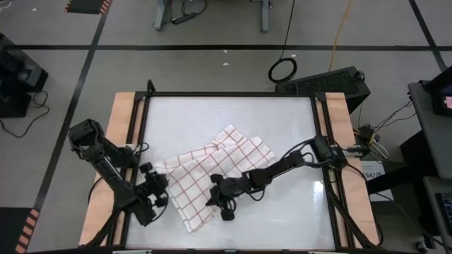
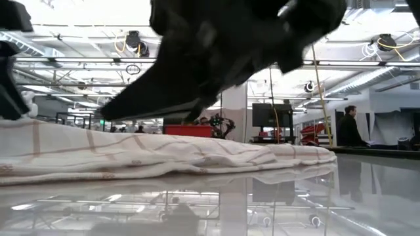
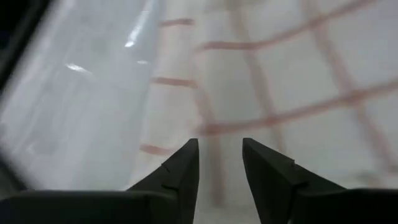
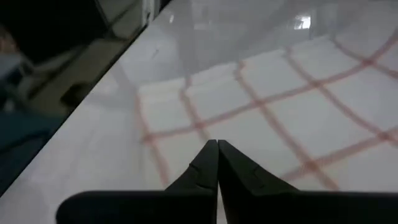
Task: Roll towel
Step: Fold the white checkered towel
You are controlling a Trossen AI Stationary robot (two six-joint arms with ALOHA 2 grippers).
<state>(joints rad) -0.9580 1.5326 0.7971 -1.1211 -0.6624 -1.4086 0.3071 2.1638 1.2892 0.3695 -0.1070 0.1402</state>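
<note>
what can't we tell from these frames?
- High view: the right tool and its arm cover the middle of the towel; any contact is hidden.
- Low view: the right tool fills the top, and the left tool is cut off by the frame edge.
- Left wrist view: the left tool stands open, but the blurred cloth leaves it unclear whether it touches.
- Right wrist view: the towel is cut off by the frame edge.

Towel [image 1: 212, 176] thin woven cloth, matt; table [image 1: 282, 127] glossy white, reflective; side rails [image 1: 120, 134] bare wood
</note>
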